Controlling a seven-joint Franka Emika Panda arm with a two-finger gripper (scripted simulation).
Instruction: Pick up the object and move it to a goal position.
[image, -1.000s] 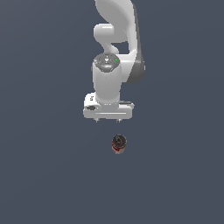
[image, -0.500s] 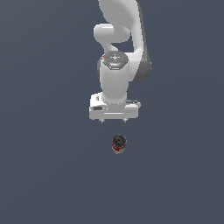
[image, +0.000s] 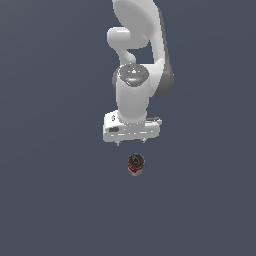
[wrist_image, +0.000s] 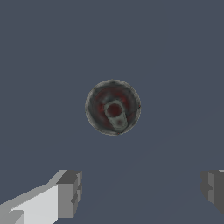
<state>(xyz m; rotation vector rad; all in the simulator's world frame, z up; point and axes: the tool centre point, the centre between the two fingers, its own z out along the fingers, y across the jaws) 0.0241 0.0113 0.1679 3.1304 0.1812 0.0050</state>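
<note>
The claw (image: 131, 142) hangs above the surface (image: 45, 200), its fingers (wrist_image: 70, 192) spread wide and holding nothing. The object (image: 135, 164) stands upright on the surface, well away from any visible edge and just clear of the claw. This looks like the approach step; next, centring the object between the fingers and descending.

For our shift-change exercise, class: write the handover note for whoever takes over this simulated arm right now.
Gripper: jaws open, holding nothing, hanging above the floor.
Small dark can-like cylinder with red-and-white lower band: upright on the grey floor, untouched; in the wrist view it lies ahead of the fingertips, not between them.
Done: nothing.
Left: centre over it, descend, grasp, carry to goal. No goal marker is visible.
</note>
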